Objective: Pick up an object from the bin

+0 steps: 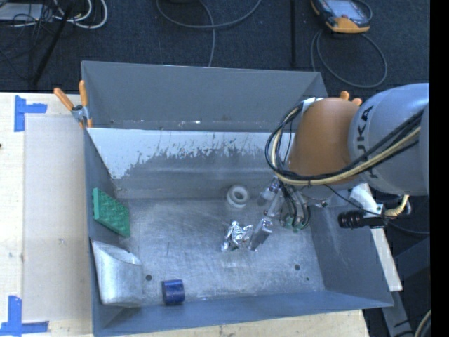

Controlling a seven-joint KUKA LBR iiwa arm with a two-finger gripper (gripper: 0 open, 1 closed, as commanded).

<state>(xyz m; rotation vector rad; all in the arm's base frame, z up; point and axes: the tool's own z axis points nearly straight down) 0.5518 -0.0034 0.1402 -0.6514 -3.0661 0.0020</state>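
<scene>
Nearest to the camera, a small blue cylinder (172,291) lies on the floor of the grey bin (210,104), close to the front wall and somewhat left of the middle. At the left wall a green block with a rough surface (112,213) leans tilted against the side. Below it, in the front left corner, rests a pale, half-clear sheet of plastic (116,274). Near the middle of the floor lies a crumpled piece of silver foil (236,236), and behind it, toward the back wall, sits a grey ring (238,196), apart from the foil. The gripper (258,239) is low over the floor, and the foil lies just at its left side. Whether the two touch cannot be told. Whether the gripper is open or closed also cannot be told, and the foil is not seen held in it.
</scene>
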